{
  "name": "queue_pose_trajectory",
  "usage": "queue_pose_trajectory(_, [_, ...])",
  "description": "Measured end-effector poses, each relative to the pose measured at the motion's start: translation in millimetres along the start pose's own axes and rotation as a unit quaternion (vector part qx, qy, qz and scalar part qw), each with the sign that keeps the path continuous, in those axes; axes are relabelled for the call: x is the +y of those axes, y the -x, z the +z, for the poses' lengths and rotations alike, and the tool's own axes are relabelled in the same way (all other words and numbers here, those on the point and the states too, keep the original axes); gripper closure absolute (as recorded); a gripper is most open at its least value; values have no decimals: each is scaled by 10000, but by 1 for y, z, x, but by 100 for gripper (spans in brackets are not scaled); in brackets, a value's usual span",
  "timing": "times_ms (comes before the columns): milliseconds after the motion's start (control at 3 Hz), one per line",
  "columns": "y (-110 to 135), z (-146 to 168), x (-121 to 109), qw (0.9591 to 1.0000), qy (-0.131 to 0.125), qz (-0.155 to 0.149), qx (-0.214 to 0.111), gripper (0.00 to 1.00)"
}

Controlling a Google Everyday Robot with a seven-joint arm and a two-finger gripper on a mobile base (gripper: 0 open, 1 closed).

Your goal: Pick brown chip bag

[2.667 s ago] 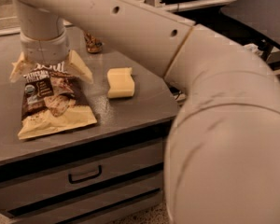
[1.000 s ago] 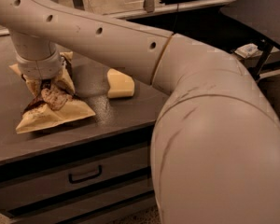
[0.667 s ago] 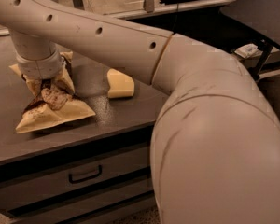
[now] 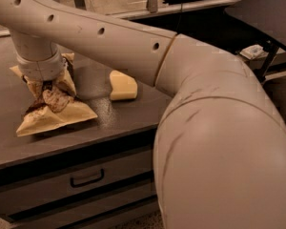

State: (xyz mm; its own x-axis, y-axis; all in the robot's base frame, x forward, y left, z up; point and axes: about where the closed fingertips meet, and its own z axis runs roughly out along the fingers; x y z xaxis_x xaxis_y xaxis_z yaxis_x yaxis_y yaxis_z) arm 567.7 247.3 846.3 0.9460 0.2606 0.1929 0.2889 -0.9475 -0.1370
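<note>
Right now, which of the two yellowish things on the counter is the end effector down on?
The crumpled brown chip bag at the left: the end effector sits on it. The pale sponge lies apart, untouched.

This looks like an office kitchenette or break room. The end effector (image 4: 48, 87) sits low on a dark counter (image 4: 133, 113), pinching a crumpled chip bag (image 4: 57, 116). A yellow sponge (image 4: 122, 86) lies just to its right. Below it run flat drawers (image 4: 38, 190) with a slim pull handle (image 4: 87, 179).
</note>
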Motion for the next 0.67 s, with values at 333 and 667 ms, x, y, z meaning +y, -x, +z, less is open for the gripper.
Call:
queue_pose_trajectory(333, [0, 0, 0, 10000, -1, 0, 0, 100])
queue_pose_trajectory(667, [-1, -3, 0, 10000, -1, 0, 0, 100])
